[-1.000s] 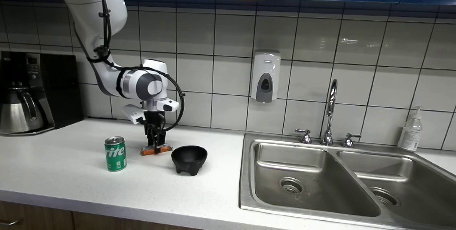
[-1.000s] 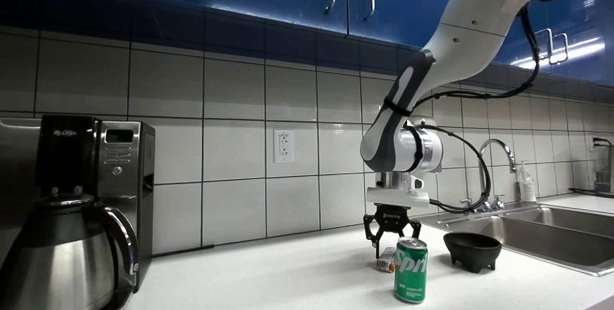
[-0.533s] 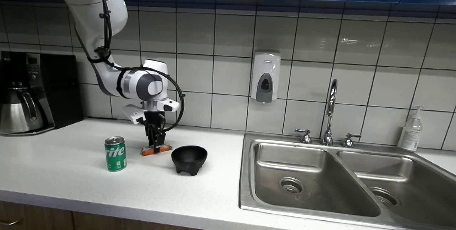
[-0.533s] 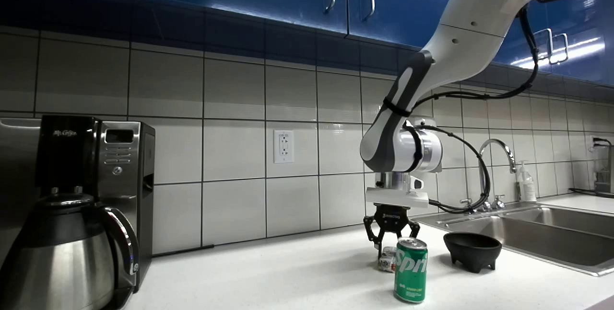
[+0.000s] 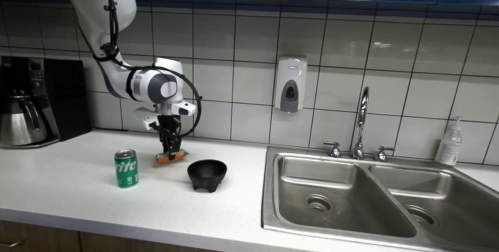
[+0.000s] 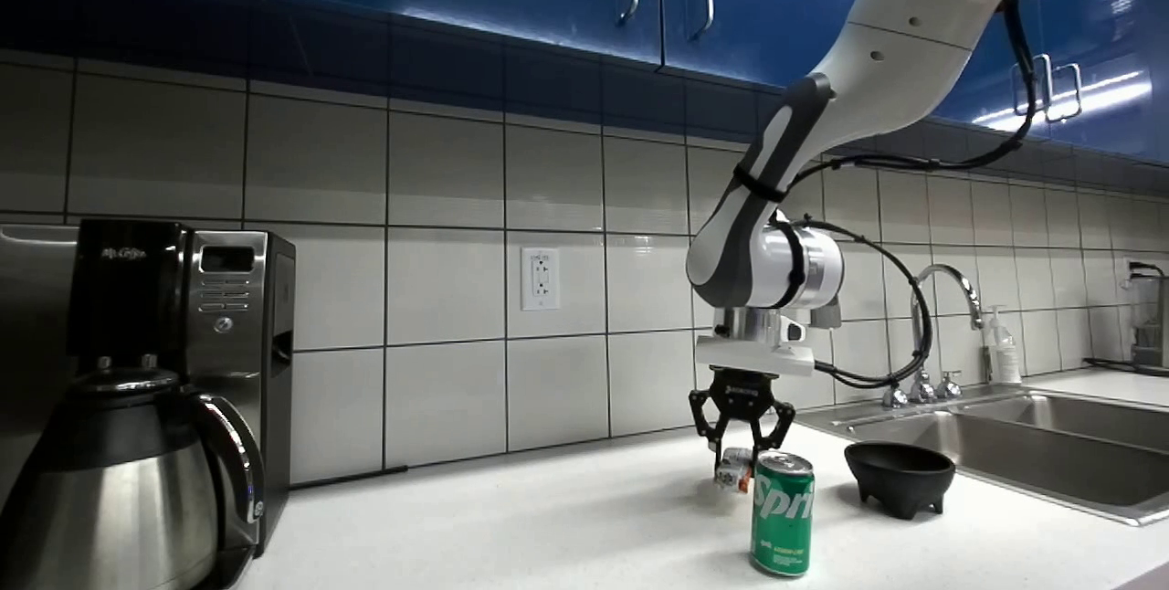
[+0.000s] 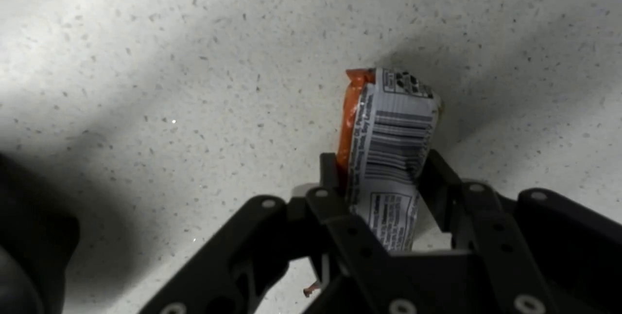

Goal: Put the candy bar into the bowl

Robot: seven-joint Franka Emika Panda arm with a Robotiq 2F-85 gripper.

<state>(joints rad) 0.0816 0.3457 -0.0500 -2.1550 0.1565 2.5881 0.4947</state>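
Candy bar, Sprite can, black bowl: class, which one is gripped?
The candy bar, clamped by the gripper; the Sprite can and black bowl stand free on the counter.

I hold the candy bar (image 7: 391, 151) near its middle in my gripper (image 7: 380, 170), up off the tabletop (image 5: 78, 193) and roughly level. Its pale greyish side, printed with a barcode and small lettering, faces up; orange wrapper runs along one long edge. In both exterior views it hangs left of the bowl (image 5: 206, 180), near but apart. The bowl, round, black and matte, stands upright on stubby feet.
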